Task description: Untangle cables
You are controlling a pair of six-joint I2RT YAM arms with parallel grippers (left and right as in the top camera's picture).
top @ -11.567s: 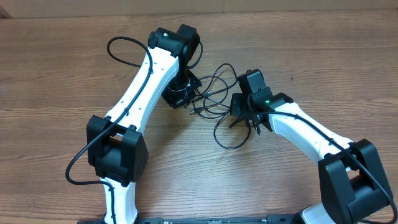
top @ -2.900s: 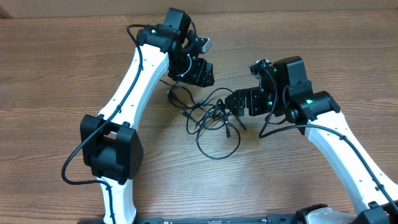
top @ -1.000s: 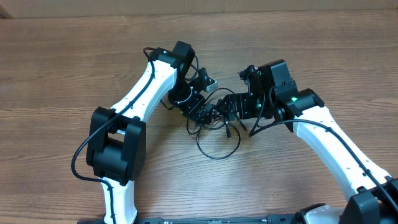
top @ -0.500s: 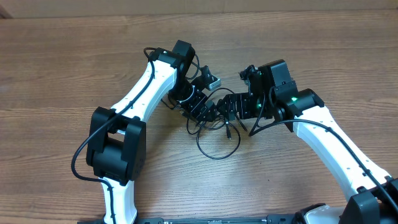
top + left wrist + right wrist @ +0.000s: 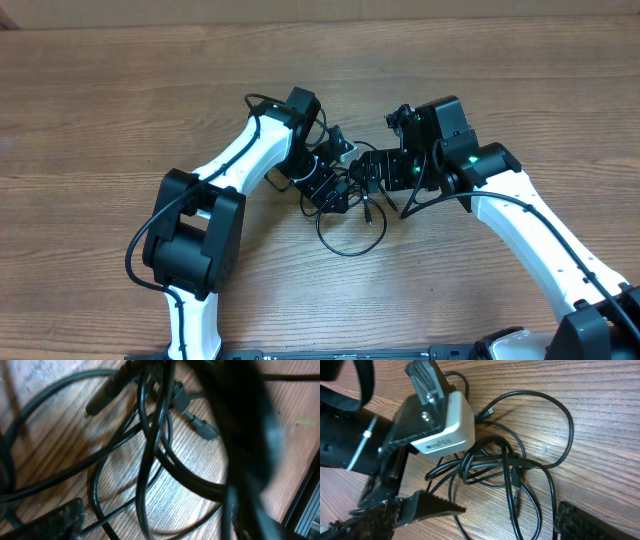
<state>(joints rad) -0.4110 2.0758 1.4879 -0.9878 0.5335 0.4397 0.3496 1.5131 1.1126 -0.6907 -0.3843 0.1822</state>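
The cables [image 5: 357, 197] are thin black cords in one tangle mid-table, with a loose loop trailing toward the front. My left gripper [image 5: 330, 190] is down on the tangle's left side. Up close, the cables [image 5: 190, 477] cross between its spread jaws and a small plug [image 5: 205, 430] lies on the wood. My right gripper [image 5: 368, 178] faces it from the right. Its jaws are open, with strands of the cables [image 5: 512, 467] lying on the table between its fingers [image 5: 580, 522]. Neither gripper pinches a cord.
The left arm's white wrist camera block [image 5: 445, 425] sits just beyond the right gripper, so the two grippers are very close together. The wooden table [image 5: 100, 120] extends wide on all sides of the tangle.
My left arm has shifted a little right and toward the front, pushing its gripper further onto the tangle. The right arm has risen and opened its gripper.
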